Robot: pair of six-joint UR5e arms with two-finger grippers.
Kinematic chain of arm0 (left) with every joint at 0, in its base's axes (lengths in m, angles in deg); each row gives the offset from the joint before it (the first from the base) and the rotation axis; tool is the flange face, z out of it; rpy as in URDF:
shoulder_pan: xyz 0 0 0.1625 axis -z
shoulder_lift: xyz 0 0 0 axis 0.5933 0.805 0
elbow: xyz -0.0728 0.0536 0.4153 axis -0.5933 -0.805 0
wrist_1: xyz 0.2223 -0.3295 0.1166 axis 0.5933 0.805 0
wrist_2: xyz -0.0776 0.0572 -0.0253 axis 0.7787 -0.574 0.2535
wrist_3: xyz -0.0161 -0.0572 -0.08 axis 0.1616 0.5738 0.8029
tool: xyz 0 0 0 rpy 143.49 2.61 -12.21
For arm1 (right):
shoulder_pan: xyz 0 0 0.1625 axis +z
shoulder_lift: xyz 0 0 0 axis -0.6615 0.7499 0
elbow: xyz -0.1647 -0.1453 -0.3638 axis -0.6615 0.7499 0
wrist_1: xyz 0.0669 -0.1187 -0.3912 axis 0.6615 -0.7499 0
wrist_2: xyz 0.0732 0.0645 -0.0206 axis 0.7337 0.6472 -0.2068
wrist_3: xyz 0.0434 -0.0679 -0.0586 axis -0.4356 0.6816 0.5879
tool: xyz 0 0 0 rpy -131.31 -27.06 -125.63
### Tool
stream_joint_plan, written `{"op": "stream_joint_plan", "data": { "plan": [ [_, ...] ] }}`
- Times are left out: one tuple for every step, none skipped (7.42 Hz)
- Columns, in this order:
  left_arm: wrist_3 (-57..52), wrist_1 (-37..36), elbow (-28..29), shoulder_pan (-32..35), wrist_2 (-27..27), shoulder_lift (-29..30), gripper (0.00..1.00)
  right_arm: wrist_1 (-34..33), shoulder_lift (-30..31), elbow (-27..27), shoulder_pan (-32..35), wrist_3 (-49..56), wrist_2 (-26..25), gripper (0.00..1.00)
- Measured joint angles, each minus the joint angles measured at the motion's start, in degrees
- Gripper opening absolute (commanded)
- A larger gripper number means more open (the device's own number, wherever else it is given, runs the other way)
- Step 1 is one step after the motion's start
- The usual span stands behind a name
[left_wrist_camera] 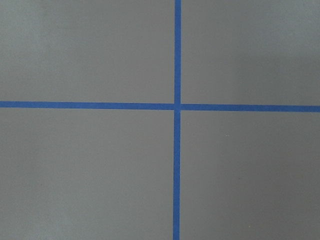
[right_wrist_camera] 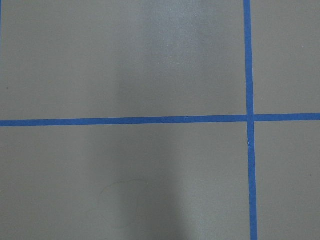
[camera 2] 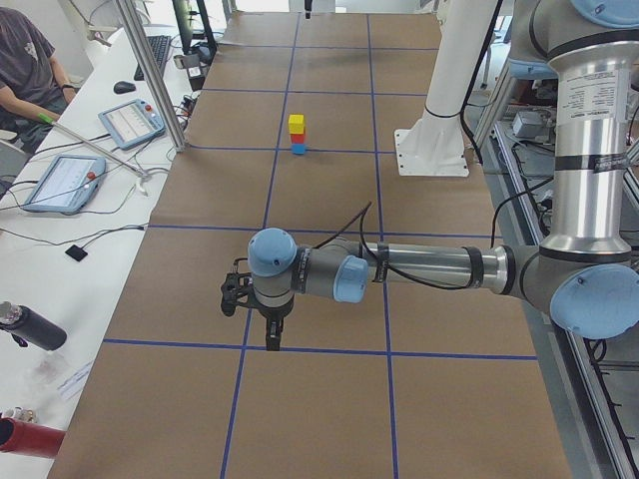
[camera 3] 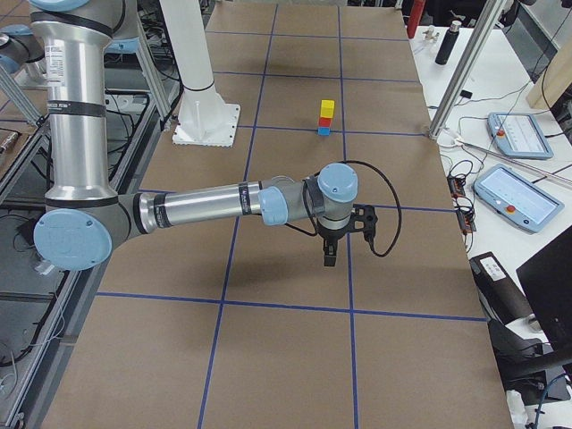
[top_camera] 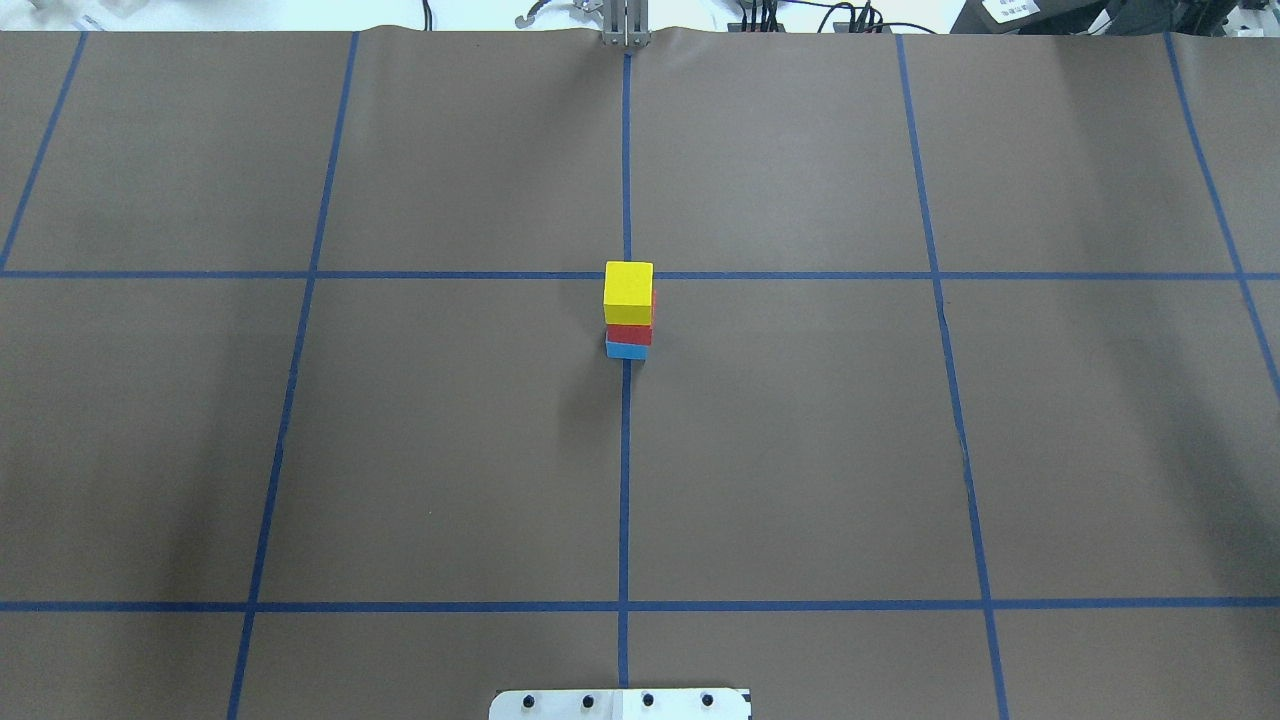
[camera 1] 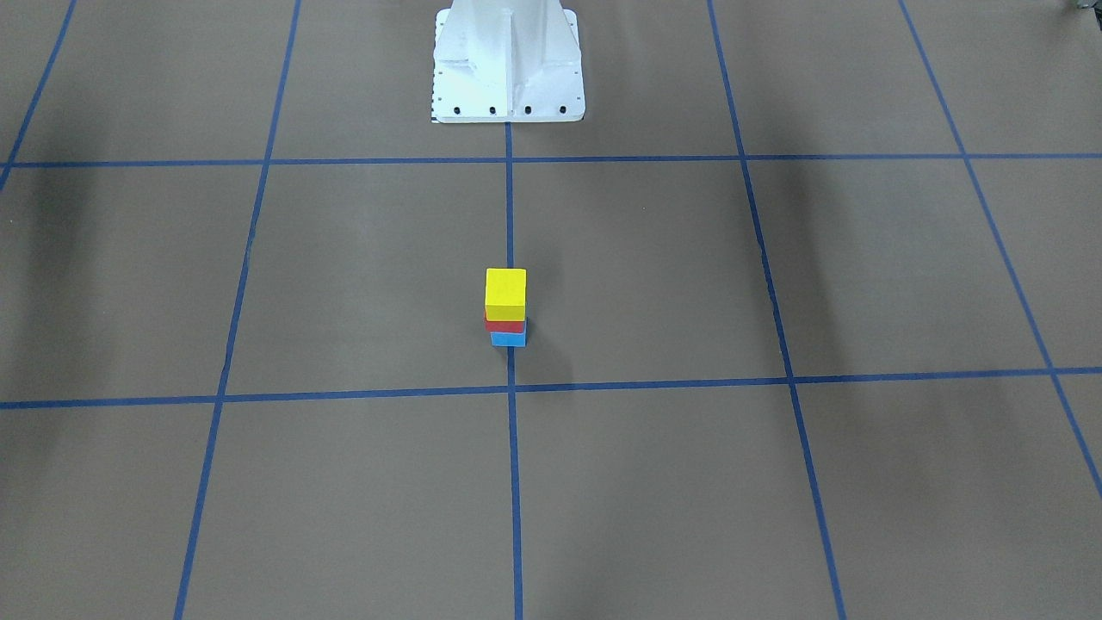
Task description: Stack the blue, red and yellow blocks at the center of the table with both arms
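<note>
Three blocks are stacked at centre of the table (top_camera: 800, 450): yellow block (top_camera: 628, 285) on red block (top_camera: 629, 334) on blue block (top_camera: 626, 350). Left gripper (camera 2: 272, 334) and right gripper (camera 3: 328, 255) are held well clear, presumably to spare the stack; whether their jaws are apart or together cannot be told.

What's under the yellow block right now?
The red block sits directly under the yellow block, with the blue block beneath it on the table. Their touching faces are hidden.

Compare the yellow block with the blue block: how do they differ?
Colour: the yellow block is bright yellow, the blue block sky blue. Level: the yellow block tops the stack on the red block; the blue block sits on the table beneath it. Overhead, the yellow block shows its top face, the blue block only a side strip. Both touch the red block and neither is held.
</note>
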Motion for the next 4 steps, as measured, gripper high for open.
{"op": "stream_joint_plan", "data": {
  "plan": [
    [0.44, 0.41, 0.13, -0.03, -0.07, 0.06, 1.00, -0.60, -0.01, -0.09, -0.26, 0.35, -0.27, 1.00],
    [0.65, 0.51, 0.05, -0.05, -0.09, 0.12, 1.00, -0.87, 0.07, -0.10, -0.59, 0.73, -0.46, 0.99],
    [0.83, 0.38, -0.24, -0.14, -0.07, 0.35, 1.00, -1.01, 0.38, -0.06, -0.77, 1.02, -0.73, 0.99],
    [1.03, 0.08, -0.52, -0.40, -0.16, 0.77, 1.00, -1.40, 0.73, -0.01, -0.69, 1.88, -0.99, 0.99]
  ]
}}
